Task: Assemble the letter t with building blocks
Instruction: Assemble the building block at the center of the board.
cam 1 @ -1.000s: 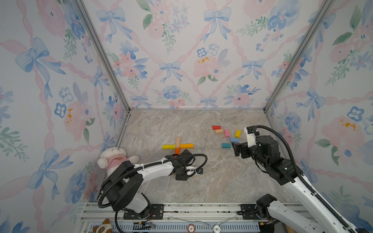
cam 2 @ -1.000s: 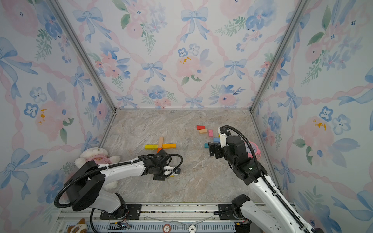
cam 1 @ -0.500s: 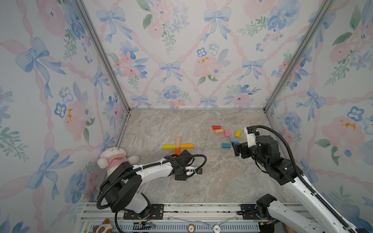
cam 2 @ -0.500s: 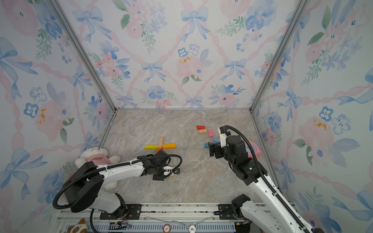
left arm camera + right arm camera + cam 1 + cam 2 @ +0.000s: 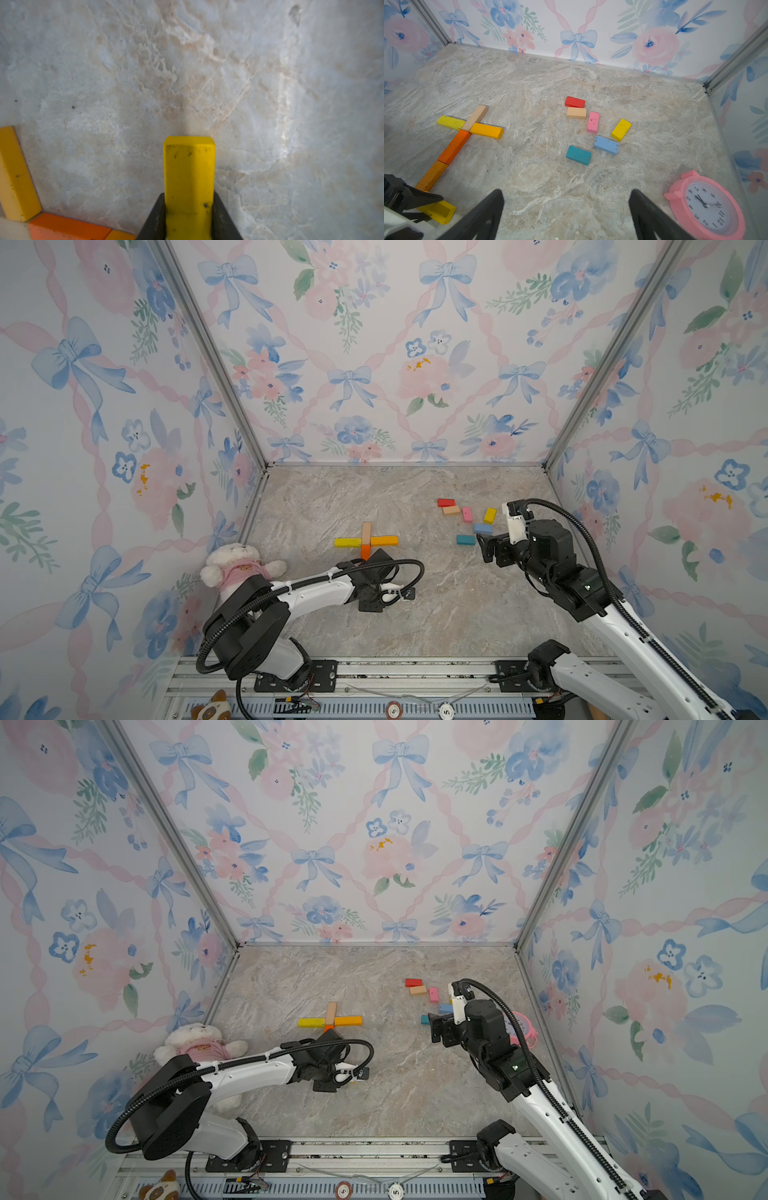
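Holding unchanged, our left gripper (image 5: 189, 204) pinches the yellow block (image 5: 189, 166) at the foot of the orange stem (image 5: 454, 144); our right gripper (image 5: 566, 194) gapes empty; we judge only release remains.

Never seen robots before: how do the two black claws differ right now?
The left gripper is shut on a flat yellow wooden block; the right gripper is wide open and empty. The left gripper sits at the foot of the block cross; the right gripper is near the loose short blocks. Both are black two-fingered claws.
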